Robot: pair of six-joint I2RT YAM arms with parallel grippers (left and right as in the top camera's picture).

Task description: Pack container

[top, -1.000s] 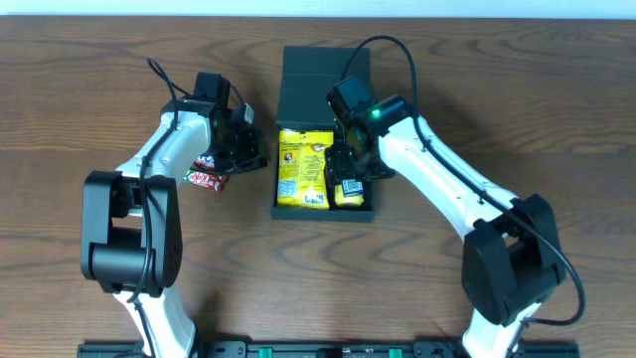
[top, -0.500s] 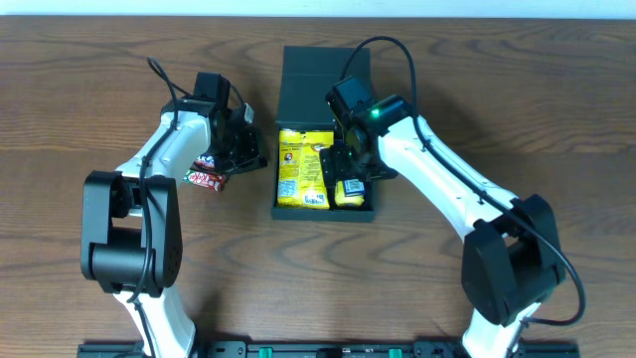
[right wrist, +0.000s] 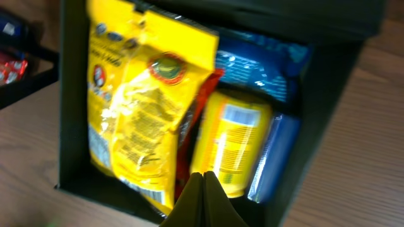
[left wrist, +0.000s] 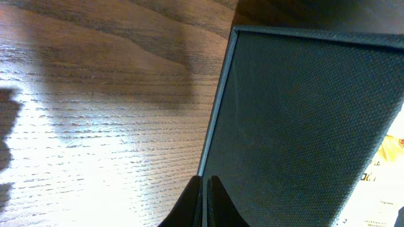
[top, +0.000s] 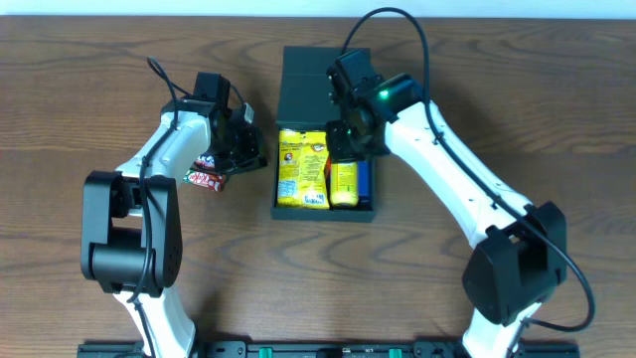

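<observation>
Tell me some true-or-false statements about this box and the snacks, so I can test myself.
1. The dark teal-green cardboard box has its lid open. True.
2. The large yellow crinkly snack bag lies outside the box. False: it lies inside, on the left.
3. A small red wrapped candy bar lies on the brown wooden table. True.
4. The right pincer grips the blue pack. False: it is shut and empty; the pack lies in the box.

Dark teal-green container point(top: 303, 85), yellow snack bag point(top: 301, 167), blue pack point(right wrist: 276, 151), brown wood-grain table point(top: 556, 119).
</observation>
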